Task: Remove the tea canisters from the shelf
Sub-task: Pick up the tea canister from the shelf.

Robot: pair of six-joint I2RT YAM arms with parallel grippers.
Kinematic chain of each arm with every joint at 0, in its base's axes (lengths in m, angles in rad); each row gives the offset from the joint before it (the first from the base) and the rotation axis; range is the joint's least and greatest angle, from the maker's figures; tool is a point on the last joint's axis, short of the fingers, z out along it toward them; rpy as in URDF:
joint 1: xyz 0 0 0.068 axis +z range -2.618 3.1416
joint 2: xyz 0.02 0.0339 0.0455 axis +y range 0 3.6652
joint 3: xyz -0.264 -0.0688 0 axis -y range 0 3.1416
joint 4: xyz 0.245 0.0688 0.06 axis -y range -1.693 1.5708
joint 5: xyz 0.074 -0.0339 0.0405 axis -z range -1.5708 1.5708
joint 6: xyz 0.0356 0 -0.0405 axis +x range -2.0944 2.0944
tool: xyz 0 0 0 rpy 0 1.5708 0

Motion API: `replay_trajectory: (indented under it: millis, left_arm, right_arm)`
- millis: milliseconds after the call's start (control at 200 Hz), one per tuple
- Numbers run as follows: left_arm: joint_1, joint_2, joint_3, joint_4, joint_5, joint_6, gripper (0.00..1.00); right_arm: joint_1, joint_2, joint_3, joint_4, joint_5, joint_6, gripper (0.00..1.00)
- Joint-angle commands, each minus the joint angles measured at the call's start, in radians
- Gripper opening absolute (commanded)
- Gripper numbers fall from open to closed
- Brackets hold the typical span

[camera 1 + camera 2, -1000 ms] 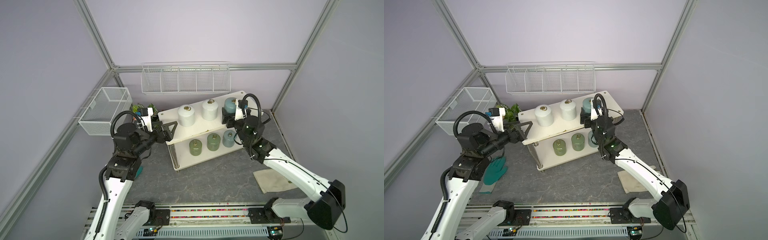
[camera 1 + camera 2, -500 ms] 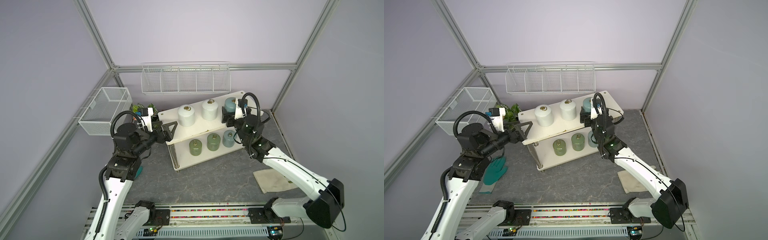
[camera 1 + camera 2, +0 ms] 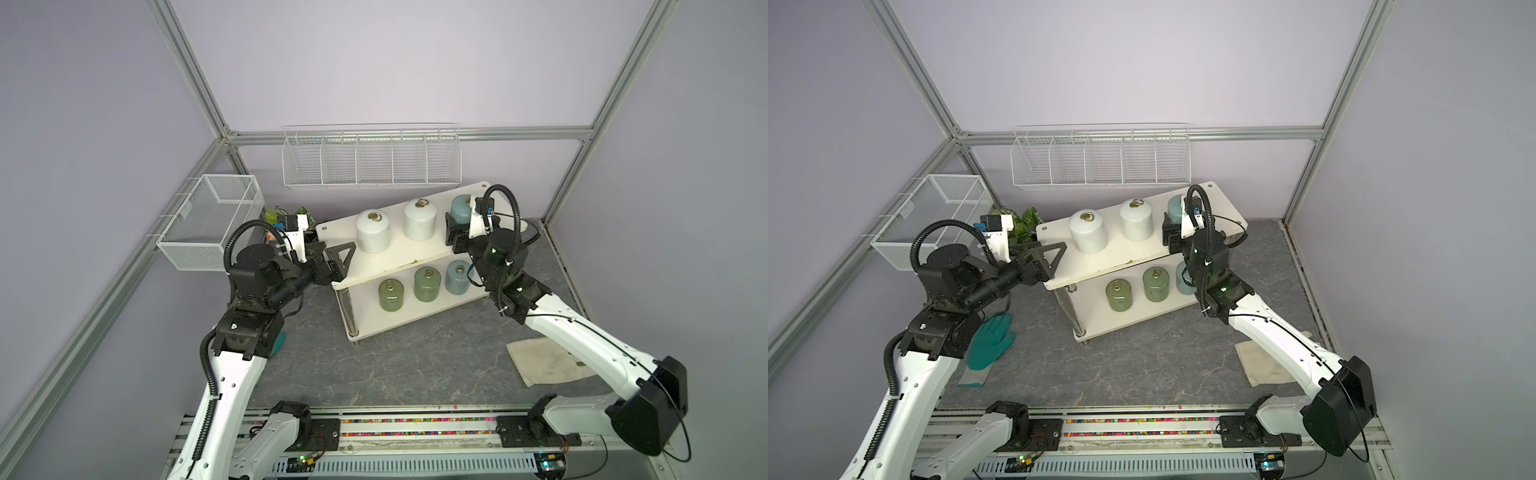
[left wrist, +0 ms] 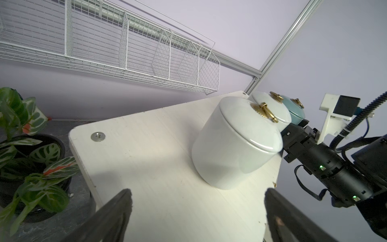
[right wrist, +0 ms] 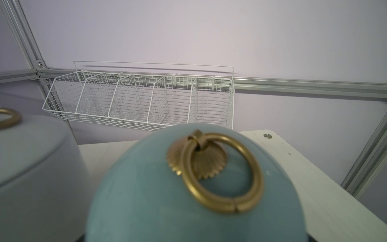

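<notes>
The cream two-tier shelf (image 3: 399,259) stands askew at the back. Its top board holds two white tea canisters (image 3: 372,231) (image 3: 419,219) and a pale blue one (image 3: 460,209). The lower board carries two olive canisters (image 3: 390,294) (image 3: 427,284) and a pale blue one (image 3: 457,277). My right gripper (image 3: 457,226) is shut around the top pale blue canister (image 5: 188,199), one black finger against its side. That canister fills the right wrist view and hides the fingers. My left gripper (image 4: 199,192) hangs open over the board's left end, short of the nearest white canister (image 4: 234,146).
A long white wire basket (image 3: 371,156) hangs on the back wall, just above the shelf. A mesh basket (image 3: 212,220) hangs on the left rail. A potted plant (image 4: 31,150) stands left of the shelf. A green glove (image 3: 988,340) and a cloth (image 3: 544,361) lie on the floor.
The right gripper has pressed in a little closer on the top pale blue canister. The left arm and all canisters stay where they were.
</notes>
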Motion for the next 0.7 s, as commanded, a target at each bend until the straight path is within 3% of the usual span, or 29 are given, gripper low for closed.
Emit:
replay_trajectory:
  millis: [0, 695]
  left_arm:
    - [-0.003, 0.003, 0.003, 0.019, 0.003, 0.016, 1.0]
    - [-0.003, 0.008, -0.003, 0.022, 0.007, 0.011, 1.0]
  right_arm:
    - [-0.006, -0.03, -0.019, -0.046, 0.002, -0.04, 0.62]
    - [-0.006, -0.213, -0.102, -0.059, 0.01, -0.072, 0.59]
